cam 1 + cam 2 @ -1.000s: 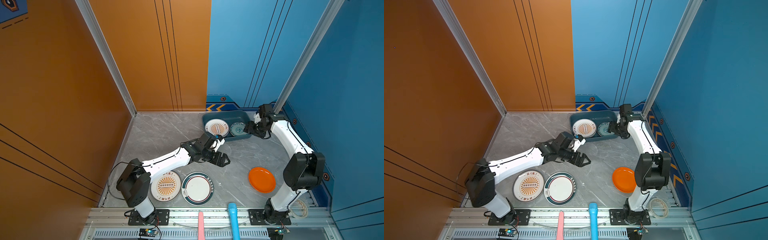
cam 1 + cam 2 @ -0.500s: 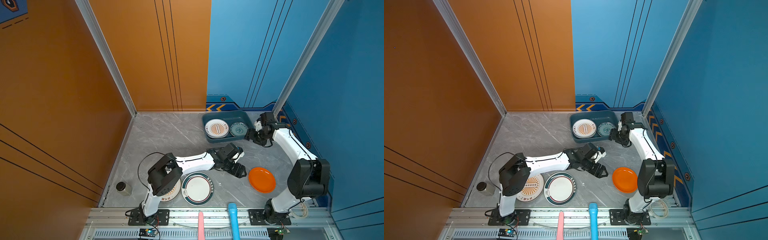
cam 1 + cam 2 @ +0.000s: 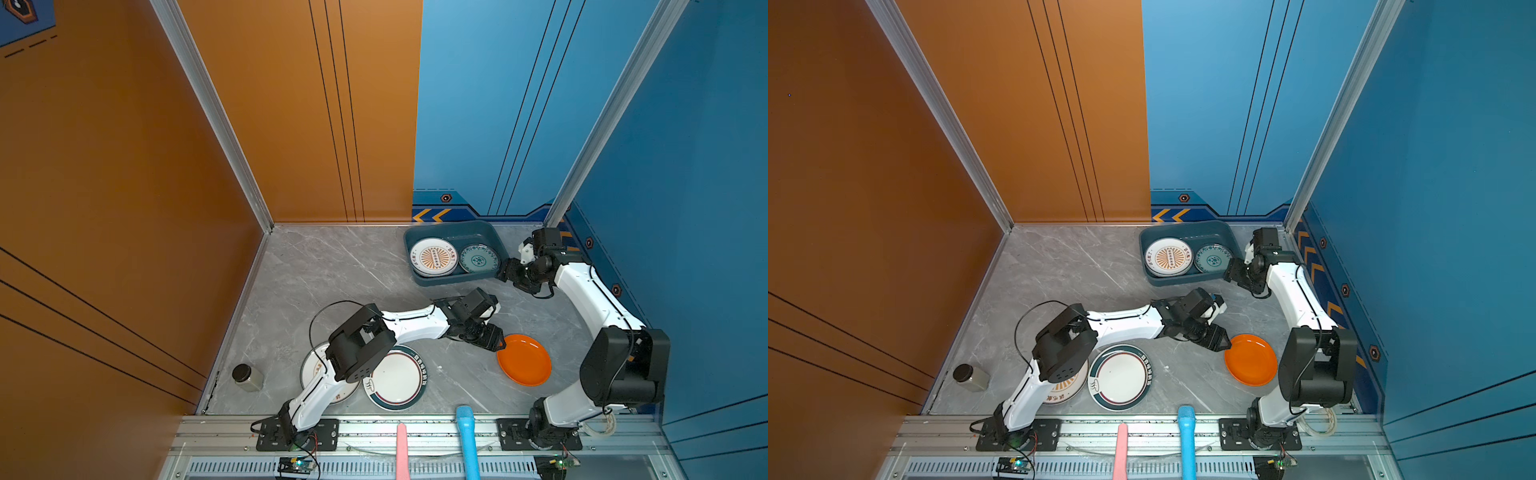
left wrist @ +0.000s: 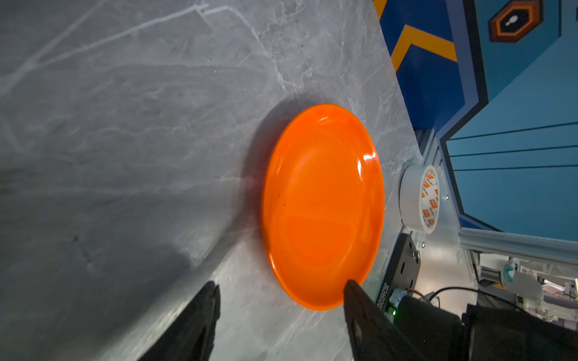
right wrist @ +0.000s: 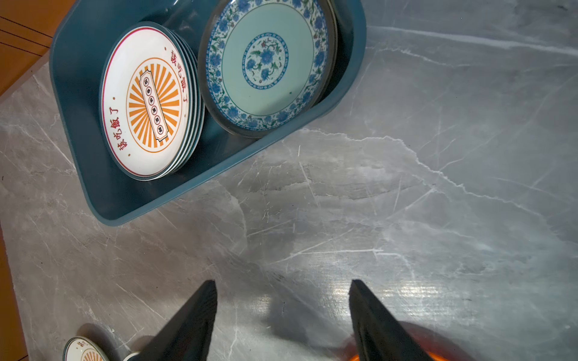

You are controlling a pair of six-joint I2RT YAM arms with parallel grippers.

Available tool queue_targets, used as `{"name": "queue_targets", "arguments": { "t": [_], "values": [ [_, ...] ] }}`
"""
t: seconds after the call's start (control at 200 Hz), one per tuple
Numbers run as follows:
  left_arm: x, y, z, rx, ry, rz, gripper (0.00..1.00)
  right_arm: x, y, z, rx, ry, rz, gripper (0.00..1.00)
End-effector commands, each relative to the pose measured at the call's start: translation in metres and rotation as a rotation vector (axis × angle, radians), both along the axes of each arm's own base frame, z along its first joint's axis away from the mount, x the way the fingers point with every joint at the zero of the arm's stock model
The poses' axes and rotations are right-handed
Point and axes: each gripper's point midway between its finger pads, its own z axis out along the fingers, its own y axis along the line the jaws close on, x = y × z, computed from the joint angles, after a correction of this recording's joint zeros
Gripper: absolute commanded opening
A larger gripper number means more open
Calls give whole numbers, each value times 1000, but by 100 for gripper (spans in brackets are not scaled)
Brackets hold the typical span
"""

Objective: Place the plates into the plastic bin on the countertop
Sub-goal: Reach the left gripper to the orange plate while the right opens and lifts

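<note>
A plain orange plate [image 3: 524,360] [image 3: 1251,360] [image 4: 322,203] lies flat on the countertop [image 3: 332,274] at the right. My left gripper [image 3: 500,341] [image 3: 1224,343] [image 4: 281,283] is open at the plate's far-left rim, one fingertip [image 4: 352,289] over the rim, the other over bare marble. The plastic bin [image 3: 451,280] [image 3: 1183,280] [image 5: 140,200] holds a stack of sunburst plates [image 3: 433,257] [image 5: 150,103] and a blue patterned plate [image 3: 478,258] [image 5: 266,62]. My right gripper [image 3: 505,270] [image 3: 1230,272] [image 5: 281,283] hangs open and empty beside the bin's right end.
A teal-rimmed white plate [image 3: 397,380] [image 3: 1119,376] and a sunburst plate [image 3: 316,368], partly under my left arm, lie near the front edge. A small jar [image 3: 247,377] stands front left. A tape roll [image 4: 419,200] sits by the right rail. Pink [image 3: 402,449] and blue [image 3: 467,440] handles stick up in front.
My left arm swung right from the middle of the countertop to the orange plate, its jaws narrowing. My right gripper moved only a little at the bin's right end.
</note>
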Motion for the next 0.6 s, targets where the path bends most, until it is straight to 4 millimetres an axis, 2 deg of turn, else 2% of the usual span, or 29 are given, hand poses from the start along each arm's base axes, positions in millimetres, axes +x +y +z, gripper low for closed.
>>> {"name": "queue_targets", "arguments": {
  "t": [0.0, 0.255, 0.596],
  "values": [
    [-7, -6, -15, 42, 26, -7, 60, -1, 0, 5, 16, -29, 9, 69],
    [-10, -15, -32, 69, 51, -15, 51, -2, -1, 1, 25, -27, 7, 69],
    [-13, -14, -47, 120, 59, -34, 34, -3, 1, 3, 35, -32, 9, 69]
  ]
}}
